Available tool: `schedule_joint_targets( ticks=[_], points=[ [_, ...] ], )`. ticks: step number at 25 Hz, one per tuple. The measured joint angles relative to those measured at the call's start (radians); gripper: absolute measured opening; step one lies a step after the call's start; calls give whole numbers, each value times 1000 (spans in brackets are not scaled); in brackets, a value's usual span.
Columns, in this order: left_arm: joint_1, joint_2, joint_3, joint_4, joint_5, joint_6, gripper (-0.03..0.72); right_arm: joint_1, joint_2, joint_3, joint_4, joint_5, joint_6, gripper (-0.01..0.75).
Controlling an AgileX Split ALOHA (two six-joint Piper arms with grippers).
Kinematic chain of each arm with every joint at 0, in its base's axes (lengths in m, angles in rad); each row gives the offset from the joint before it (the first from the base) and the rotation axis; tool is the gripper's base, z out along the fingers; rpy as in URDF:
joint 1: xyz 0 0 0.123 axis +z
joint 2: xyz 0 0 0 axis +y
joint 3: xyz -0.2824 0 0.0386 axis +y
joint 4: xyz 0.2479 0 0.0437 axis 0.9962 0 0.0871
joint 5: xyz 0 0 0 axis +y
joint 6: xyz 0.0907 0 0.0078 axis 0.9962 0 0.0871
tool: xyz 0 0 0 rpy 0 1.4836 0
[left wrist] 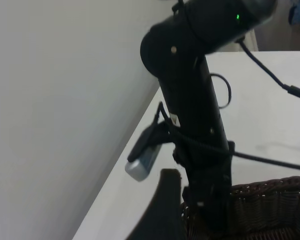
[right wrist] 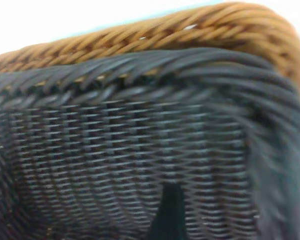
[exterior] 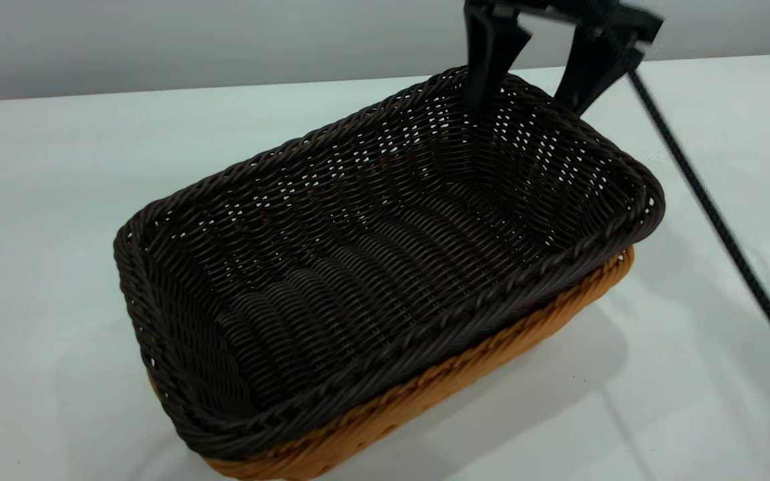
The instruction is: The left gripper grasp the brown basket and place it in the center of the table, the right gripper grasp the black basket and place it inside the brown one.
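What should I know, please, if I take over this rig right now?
Right gripper: fingers open, straddling the far rim of the black basket, one finger inside, one outside.
Left gripper: out of sight in the exterior view; state cannot be told.
The black basket sits nested inside the brown basket on the table.
Done: both placements appear complete.
Left: lift the right gripper clear.

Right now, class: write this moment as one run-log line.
black basket: nested in brown basket | right tool: open, straddling black basket's far rim | left tool: not visible | table: baskets near centre
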Motion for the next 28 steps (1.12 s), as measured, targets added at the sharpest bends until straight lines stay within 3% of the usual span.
schedule_joint_targets(
  ticks=[9,12,15,19,23,28],
  points=[
    [0,0,5,0,9,-1,668,1,-32,-118,-10,0,29,629],
    [0,0,10,0,18,-1,668,1,-64,-131,-15,0,22,594],
    [0,0,10,0,32,-1,652,1,-107,-131,-24,3,11,501],
    [0,-2,10,0,83,-3,585,1,-170,-131,-24,3,9,273],
    [0,-30,10,2,156,-30,415,1,-235,-128,-21,4,-6,41],
    [0,-102,10,7,245,-78,78,1,-352,-128,-20,7,-66,2]
  ],
)
